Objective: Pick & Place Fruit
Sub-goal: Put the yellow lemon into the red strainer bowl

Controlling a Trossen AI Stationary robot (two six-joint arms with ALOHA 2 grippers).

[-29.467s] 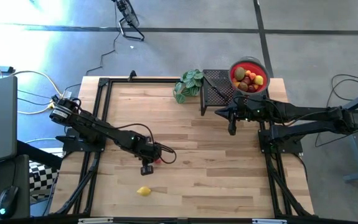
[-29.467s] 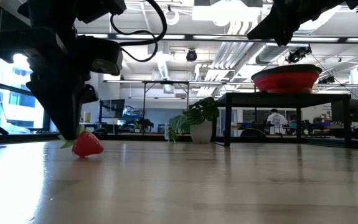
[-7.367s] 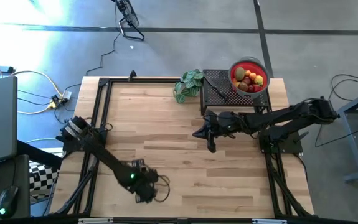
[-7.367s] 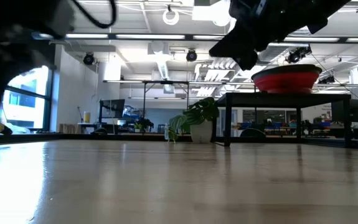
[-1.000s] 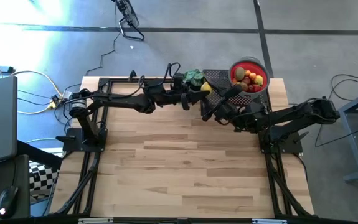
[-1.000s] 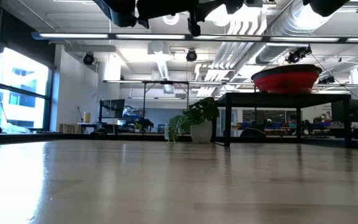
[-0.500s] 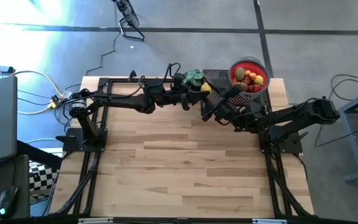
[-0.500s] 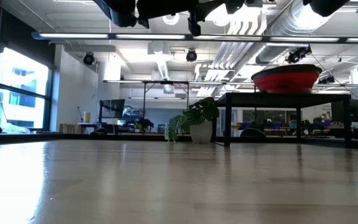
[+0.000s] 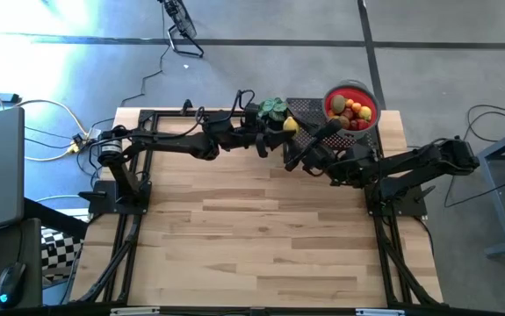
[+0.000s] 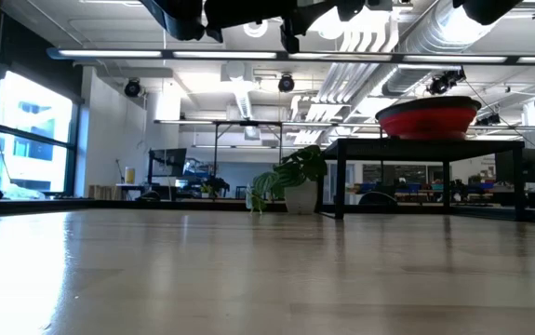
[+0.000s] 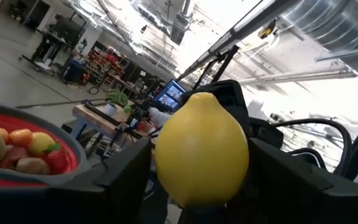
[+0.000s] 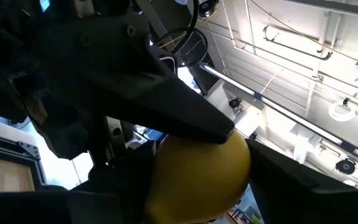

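High view, lemon: the lemon (image 9: 290,125) hung between the left gripper (image 9: 280,125) and the right gripper (image 9: 299,154), above the black rack (image 9: 305,117)
High view, surroundings: the plant (image 9: 272,108) sat just behind the left gripper; the red bowl (image 9: 333,95) holding the other fruit (image 9: 350,112) stood just beyond both grippers, on the rack
Low view: only the dark arms crossed the top edge; the red bowl (image 10: 426,118) rested on the rack (image 10: 427,172), the plant (image 10: 290,180) beside it; the lemon was hidden
Left wrist view: the lemon (image 11: 202,149) sat between the left gripper's fingers (image 11: 127,168), which stood apart on either side of it, its long axis upright in the frame with the nub end pointing away from the wrist; whether the pads pressed it could not be told; the bowl (image 11: 73,149) lay off to one side, the right gripper dark behind the lemon
Right wrist view: the lemon (image 12: 203,171) filled the gap between the right gripper's fingers (image 12: 291,180), which were closed on it; the left gripper (image 12: 188,127) blocked the view just above
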